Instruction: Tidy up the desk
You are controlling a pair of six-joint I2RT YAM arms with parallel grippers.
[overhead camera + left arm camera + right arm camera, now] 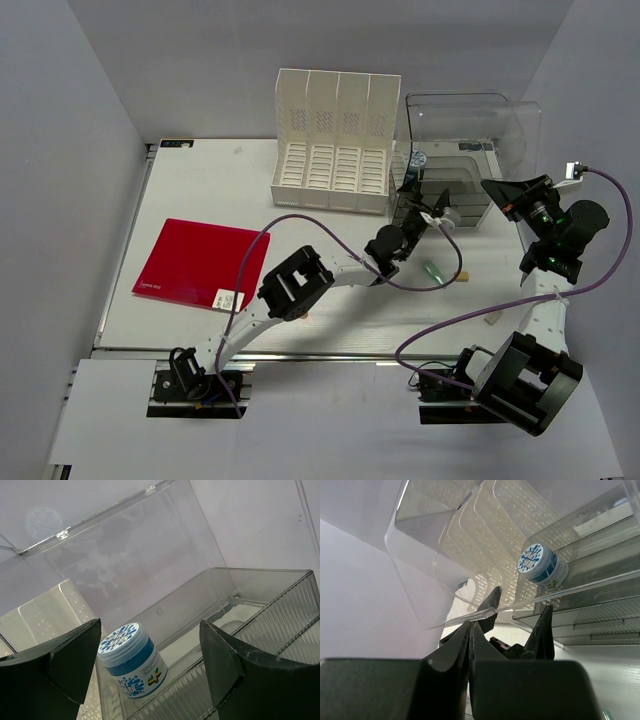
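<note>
The white desk [200, 185] has an aluminium rail [320, 353] along its near edge. A clear plastic drawer box [470, 150] stands at the back right. A blue-and-white jar [131, 660] lies tilted in its open drawer; it also shows in the top view [417, 158] and the right wrist view [540, 565]. My left gripper [420, 205] is open and empty in front of the drawer, with the jar between and beyond its jaws [150, 665]. My right gripper [512, 192] is shut on the edge of the box's clear raised lid, held to the right of the box [472, 630].
A white file organizer [335, 145] stands at the back centre. A red folder [200, 262] lies at the left. A small green item [432, 270] and small tan bits [463, 277] lie near the desk's front right. Purple cables hang over the desk.
</note>
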